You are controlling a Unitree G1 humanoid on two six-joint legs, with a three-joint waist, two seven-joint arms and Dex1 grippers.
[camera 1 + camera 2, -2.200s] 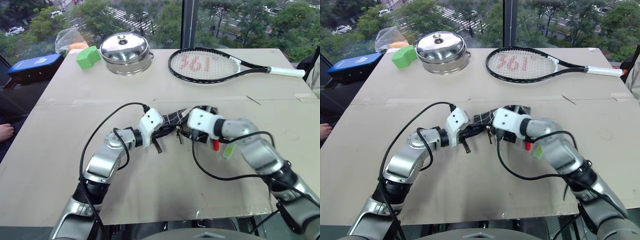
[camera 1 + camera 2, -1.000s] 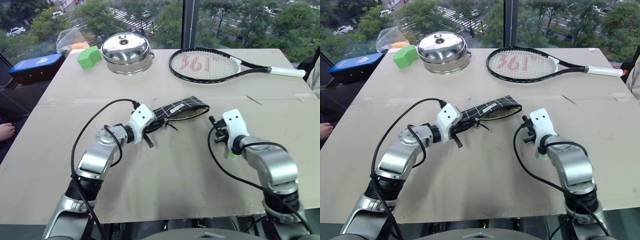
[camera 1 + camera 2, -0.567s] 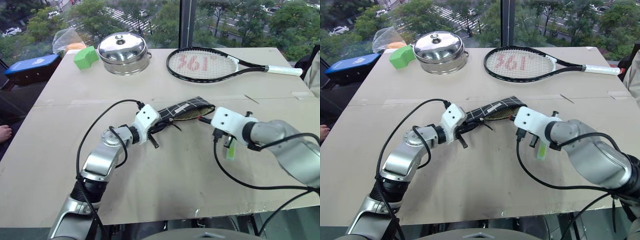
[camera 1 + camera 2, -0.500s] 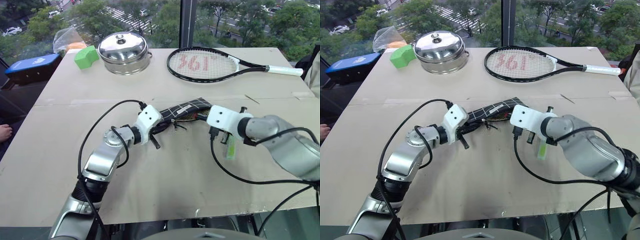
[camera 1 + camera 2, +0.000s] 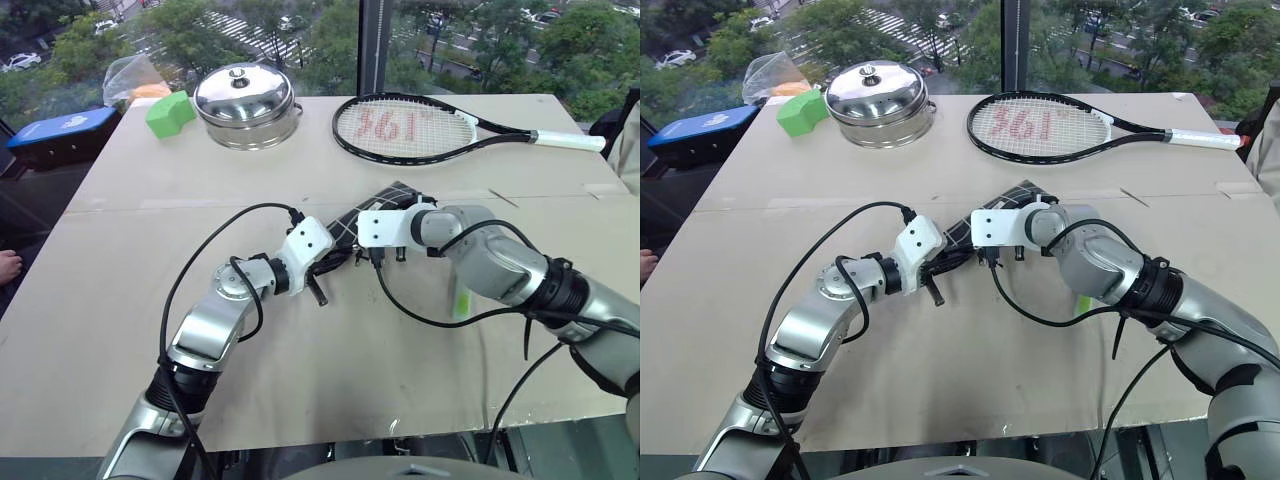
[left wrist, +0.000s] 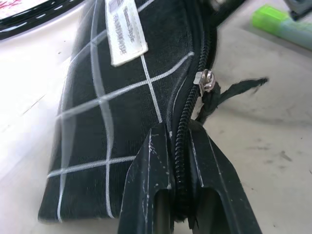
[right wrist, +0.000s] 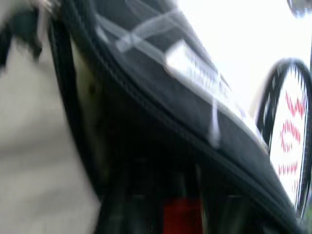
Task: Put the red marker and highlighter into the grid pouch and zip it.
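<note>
The grid pouch (image 5: 346,230) lies in the middle of the table, black with white lines and a white label (image 6: 126,30). My left gripper (image 5: 331,263) is shut on its near end beside the zipper, and the zipper pull (image 6: 204,81) sits just past its fingers (image 6: 148,180). My right gripper (image 5: 356,237) is pressed against the pouch's open mouth from the right. The red marker (image 7: 180,218) shows its red end at that mouth in the blurred right wrist view. The highlighter (image 5: 460,300) lies on the table under my right forearm.
At the back stand a lidded steel pot (image 5: 247,100), a green foam block (image 5: 170,112) and a tennis racket (image 5: 420,128). A blue object (image 5: 60,135) sits off the table's left corner. A person's hand (image 5: 8,266) shows at the left edge.
My right gripper has swung left from above the highlighter to the pouch's mouth, its wrist rolling over. The left gripper keeps its hold on the pouch's end.
</note>
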